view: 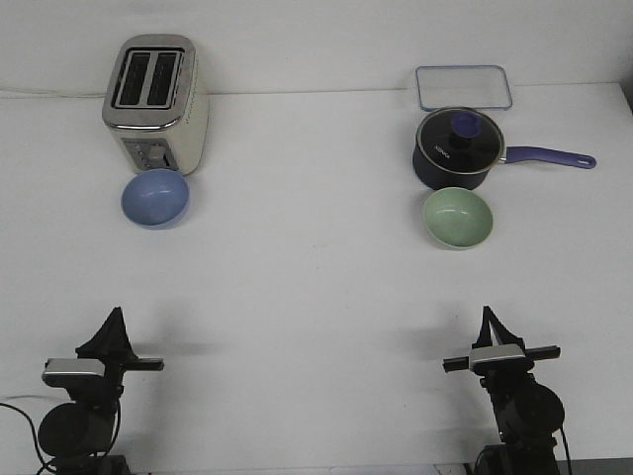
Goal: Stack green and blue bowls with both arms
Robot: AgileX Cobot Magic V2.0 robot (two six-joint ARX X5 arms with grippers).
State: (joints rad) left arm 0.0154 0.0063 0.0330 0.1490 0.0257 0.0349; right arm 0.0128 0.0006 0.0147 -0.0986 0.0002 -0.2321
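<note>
The light blue bowl (155,197) sits upright on the white table at the far left, just in front of the toaster. The pale green bowl (458,217) sits upright at the far right, just in front of the dark pot. Both bowls are empty and far apart from each other. My left gripper (113,322) is low at the near left, well short of the blue bowl. My right gripper (488,319) is low at the near right, well short of the green bowl. On each, the fingers meet in a point and hold nothing.
A cream and silver toaster (156,99) stands behind the blue bowl. A dark navy pot (457,148) with a lid and a purple handle pointing right stands behind the green bowl. A clear rectangular container (463,87) lies behind the pot.
</note>
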